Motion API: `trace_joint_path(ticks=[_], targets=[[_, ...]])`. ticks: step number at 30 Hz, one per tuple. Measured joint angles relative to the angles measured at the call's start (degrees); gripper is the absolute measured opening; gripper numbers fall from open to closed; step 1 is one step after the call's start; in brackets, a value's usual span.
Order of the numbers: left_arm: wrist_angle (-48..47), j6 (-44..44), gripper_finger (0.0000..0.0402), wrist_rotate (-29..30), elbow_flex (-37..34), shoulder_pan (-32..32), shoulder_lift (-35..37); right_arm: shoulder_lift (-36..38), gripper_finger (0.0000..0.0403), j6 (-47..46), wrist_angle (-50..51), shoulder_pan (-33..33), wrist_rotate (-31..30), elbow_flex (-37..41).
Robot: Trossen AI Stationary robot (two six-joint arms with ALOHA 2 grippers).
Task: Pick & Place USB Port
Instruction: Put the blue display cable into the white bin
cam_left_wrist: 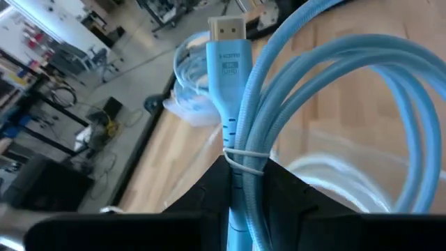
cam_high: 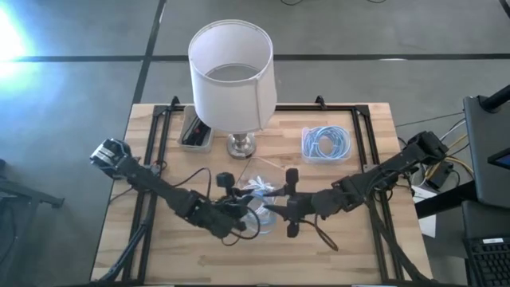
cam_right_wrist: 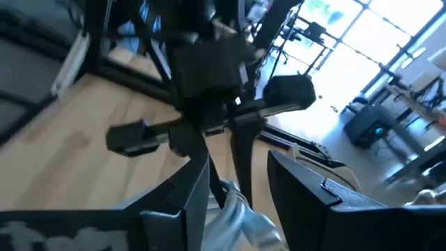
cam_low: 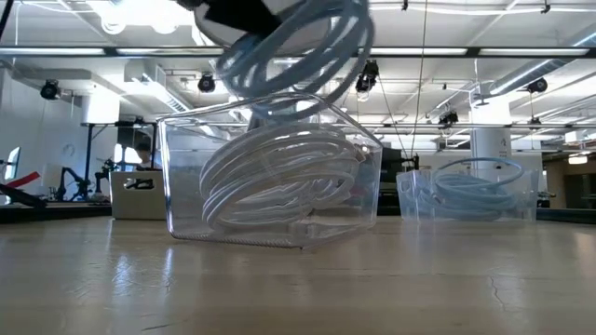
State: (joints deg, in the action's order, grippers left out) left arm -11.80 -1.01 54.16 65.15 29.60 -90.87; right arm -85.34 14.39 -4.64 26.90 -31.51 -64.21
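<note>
One coiled blue cable gripped by left tool.

One lamp, two clear bins, one pale bin with black things in it.

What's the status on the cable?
Left gripper shut on blue cable, lifted over clear bin. Right gripper open beside it. Nothing blocking.

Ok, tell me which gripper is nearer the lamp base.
Left, narrowly. The left gripper sits in front of the lamp base, slightly toward its left; the right gripper sits in front, toward its right.
</note>
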Motion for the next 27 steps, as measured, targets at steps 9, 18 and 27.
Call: trace_joint_path(ticks=[9, 18, 27], targets=[[1.4, 4.3, 0.0062, 0.3, 9.7, -2.4, -5.8, -0.9, 0.0144, -0.2, 0.8, -2.0, -0.1, 0.0], [-0.5, 9.2, 0.0062, 6.1, 15.9, -2.8, -11.7, -0.9, 0.0144, -4.6, 17.7, -1.6, -10.7, -1.4], [-0.8, 8.6, 0.0062, 6.7, 16.2, -3.5, -12.4, -0.9, 0.0142, -10.9, 24.2, -1.5, -12.0, -1.7]])
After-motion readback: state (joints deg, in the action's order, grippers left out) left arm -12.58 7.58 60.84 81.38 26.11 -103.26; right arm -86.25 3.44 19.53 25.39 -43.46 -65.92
